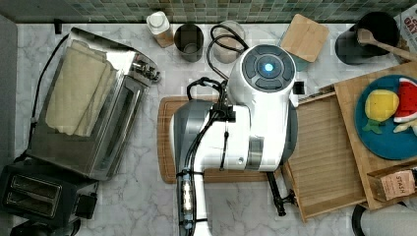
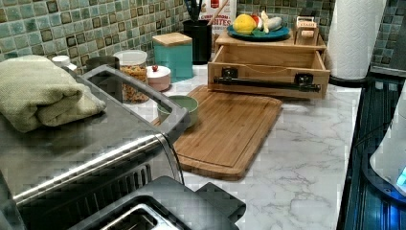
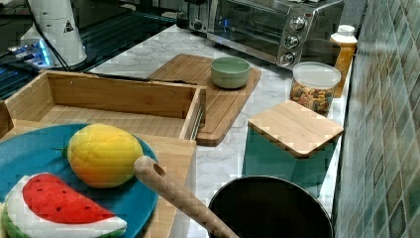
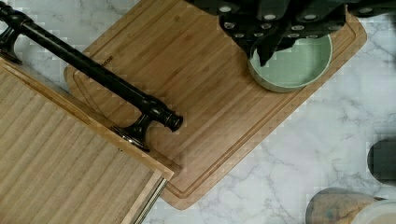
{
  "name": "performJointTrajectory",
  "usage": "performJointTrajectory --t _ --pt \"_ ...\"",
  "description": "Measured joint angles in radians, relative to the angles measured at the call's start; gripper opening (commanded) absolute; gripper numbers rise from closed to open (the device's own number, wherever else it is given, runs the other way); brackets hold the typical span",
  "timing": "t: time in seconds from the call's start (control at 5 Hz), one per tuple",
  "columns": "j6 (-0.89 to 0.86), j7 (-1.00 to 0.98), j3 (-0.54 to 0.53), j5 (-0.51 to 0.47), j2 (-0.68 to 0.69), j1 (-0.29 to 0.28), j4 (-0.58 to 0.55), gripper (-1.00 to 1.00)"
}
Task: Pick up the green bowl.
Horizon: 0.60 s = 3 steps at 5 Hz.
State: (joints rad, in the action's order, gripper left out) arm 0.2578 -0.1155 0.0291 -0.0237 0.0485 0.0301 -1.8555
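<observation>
A pale green bowl (image 3: 230, 71) sits upright on a wooden cutting board (image 3: 208, 89), close to the board's far corner in the right view, just in front of a silver toaster oven (image 3: 267, 27). In the left view the bowl (image 2: 184, 106) stands at the board's left edge, partly hidden behind the oven's handle. The board lies on a white marble surface (image 2: 306, 143), with an open wooden drawer (image 2: 268, 67) beside it. In the wrist view the robot's jaws (image 4: 273, 32) hang above the bowl (image 4: 299, 65), dark against its near rim; whether they are open or closed cannot be told, and nothing is seen held. In the top view the white arm (image 1: 246, 118) covers the board.
</observation>
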Motion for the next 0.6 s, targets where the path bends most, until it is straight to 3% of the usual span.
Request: performJointTrajectory --t 0.6 --pt "0.042 0.0 0.0 -0.002 0.001 0.0 -0.042 -1.0"
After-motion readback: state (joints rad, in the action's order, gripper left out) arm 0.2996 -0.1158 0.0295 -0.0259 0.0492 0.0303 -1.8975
